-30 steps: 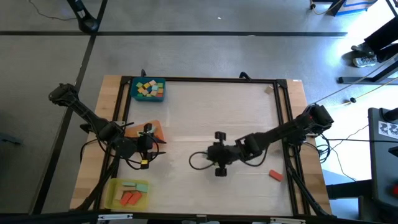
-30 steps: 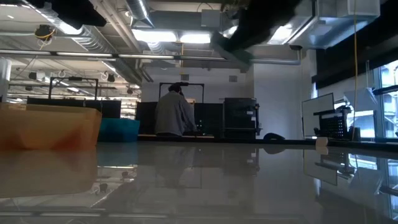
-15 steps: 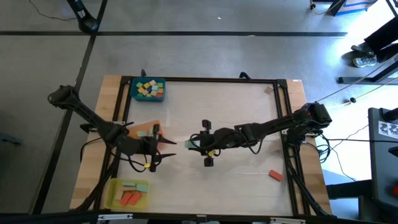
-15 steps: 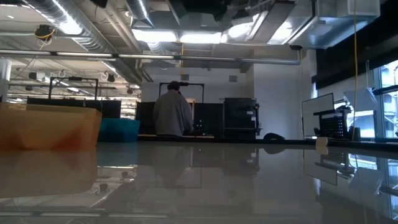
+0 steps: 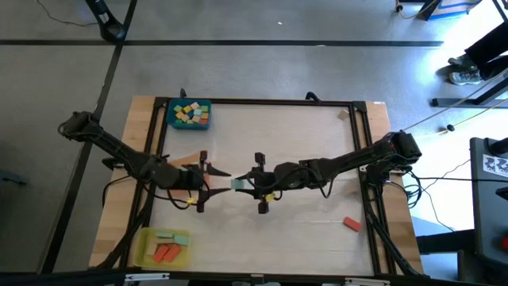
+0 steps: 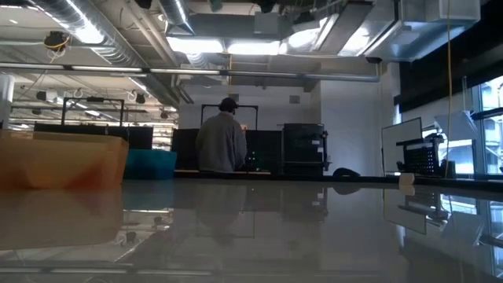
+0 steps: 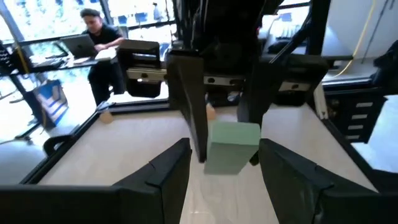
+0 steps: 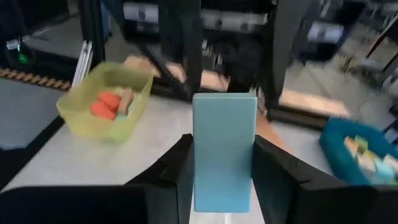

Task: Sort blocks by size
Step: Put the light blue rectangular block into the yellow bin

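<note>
A pale teal-green block point(image 5: 237, 184) hangs in the air over the middle of the table, with my right gripper point(image 5: 249, 184) shut on it. In the right wrist view the block point(image 8: 224, 130) stands out ahead between the two fingers. My left gripper point(image 5: 217, 175) faces it from the table's left, open. In the left wrist view its fingers stand on either side of the block's free end point(image 7: 231, 146); I cannot tell whether they touch it. My right gripper pinches the block by its two long sides point(image 8: 198, 162) between its two fingers, at the end nearer the wrist. The fingers come nearly level from the table's right and lie along the block. The block sticks out ahead of them, clear of the table.
A blue tray point(image 5: 170, 119) with several blocks stands at the far left corner. A yellow tray point(image 5: 145, 242) with orange and green blocks stands at the near left. An orange tray point(image 5: 189, 162) lies under my left arm. A red block point(image 5: 352, 224) lies near the right edge.
My right gripper has gone up and toward the table's left, tipping from pointing down to nearly level, and the teal block now points at my left gripper. My left gripper has moved from over the orange tray toward the table's middle and has also tipped up to level.
</note>
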`<state>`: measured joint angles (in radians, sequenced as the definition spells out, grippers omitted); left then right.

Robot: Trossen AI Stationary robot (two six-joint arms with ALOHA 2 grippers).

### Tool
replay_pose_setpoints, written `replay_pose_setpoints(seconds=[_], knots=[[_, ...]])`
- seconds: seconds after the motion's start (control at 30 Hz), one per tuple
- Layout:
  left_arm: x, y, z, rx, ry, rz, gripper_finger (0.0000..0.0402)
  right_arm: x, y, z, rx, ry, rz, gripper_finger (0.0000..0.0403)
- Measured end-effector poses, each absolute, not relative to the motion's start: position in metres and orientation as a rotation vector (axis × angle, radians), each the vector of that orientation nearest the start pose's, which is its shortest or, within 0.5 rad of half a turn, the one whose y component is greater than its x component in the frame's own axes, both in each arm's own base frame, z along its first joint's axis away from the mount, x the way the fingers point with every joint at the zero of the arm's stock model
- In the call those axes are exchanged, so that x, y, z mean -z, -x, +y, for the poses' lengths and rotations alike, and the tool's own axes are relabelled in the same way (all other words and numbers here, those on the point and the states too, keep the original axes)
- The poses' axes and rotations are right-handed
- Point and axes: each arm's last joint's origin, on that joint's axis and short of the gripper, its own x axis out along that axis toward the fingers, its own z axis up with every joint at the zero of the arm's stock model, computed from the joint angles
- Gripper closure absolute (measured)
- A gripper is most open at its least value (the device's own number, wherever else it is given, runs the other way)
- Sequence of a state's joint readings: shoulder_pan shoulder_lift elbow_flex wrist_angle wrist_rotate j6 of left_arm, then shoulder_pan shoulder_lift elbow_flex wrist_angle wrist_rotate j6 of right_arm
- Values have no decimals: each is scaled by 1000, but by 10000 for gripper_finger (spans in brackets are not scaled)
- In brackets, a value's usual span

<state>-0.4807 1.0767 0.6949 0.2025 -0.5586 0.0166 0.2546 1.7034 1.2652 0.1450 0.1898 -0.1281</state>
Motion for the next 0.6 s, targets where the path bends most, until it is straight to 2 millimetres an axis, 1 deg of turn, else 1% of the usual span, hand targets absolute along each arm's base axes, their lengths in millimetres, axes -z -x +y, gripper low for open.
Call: replay_pose_setpoints(seconds=[0.07, 0.17, 0.33, 0.47, 0.6], knots=[[-284, -217, -93, -67, -104, 154, 216, -288, -386, 95, -85, 217, 248, 272], [-284, -219, -90, -58, -92, 154, 193, -288, -387, 95, -89, 243, 232, 272], [-287, -220, -89, -51, -79, 131, 158, -293, -388, 95, -89, 235, 190, 272], [-287, -223, -87, -57, -86, 111, 152, -296, -389, 95, -85, 228, 152, 272], [-287, -229, -88, -62, -126, 83, 160, -297, -389, 95, -85, 231, 145, 272]])
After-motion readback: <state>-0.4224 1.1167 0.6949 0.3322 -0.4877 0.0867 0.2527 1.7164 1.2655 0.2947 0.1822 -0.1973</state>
